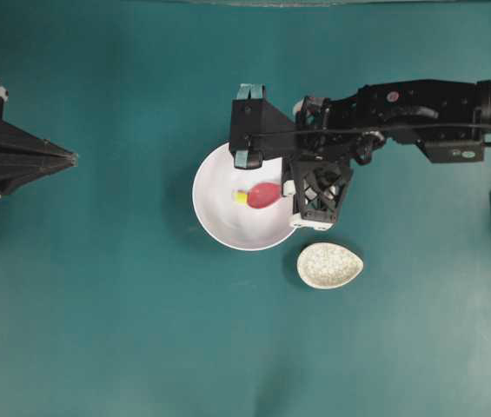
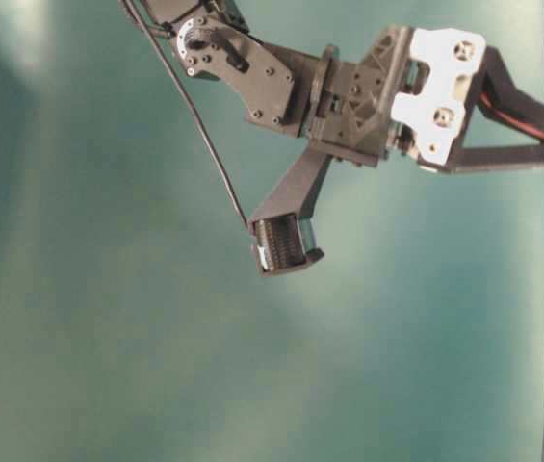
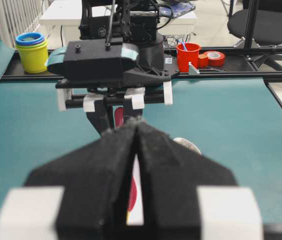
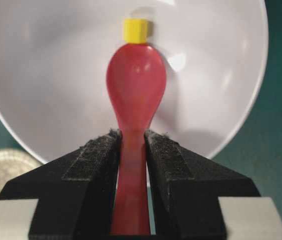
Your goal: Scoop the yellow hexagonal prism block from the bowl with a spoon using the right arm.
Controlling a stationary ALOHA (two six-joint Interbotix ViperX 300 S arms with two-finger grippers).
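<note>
Scooping stage, I'd say: the pink-red ceramic soup spoon (image 4: 136, 95) is already down inside the big round white bowl (image 4: 41, 65), its tip right up against the tiny bright yellow hexagonal block (image 4: 135, 30). In the right wrist view the block sits at the top centre of the frame, touching or just about touching the spoon's front edge, not yet on the head. In the overhead view it's just left of the spoon, near the middle of the bowl.

The right hand (image 4: 132, 142) is clamped on the spoon's handle, both black padded fingers (image 4: 93, 160) pressed against it, so only partly closed, with the handle filling the gap. Looks like a firm hold.

Next move, my guess: nudge the spoon forward and under the block, maybe using the bowl's far wall as a backstop, then tip the head up. That block is small and could easily skid away.

The left hand (image 3: 137, 165) sits parked at the left edge of the overhead frame, fingers together, holding nothing. A small speckled off-white oval dish (image 1: 329, 265) rests on the teal bench (image 1: 97, 330) just below and right of the bowl.
</note>
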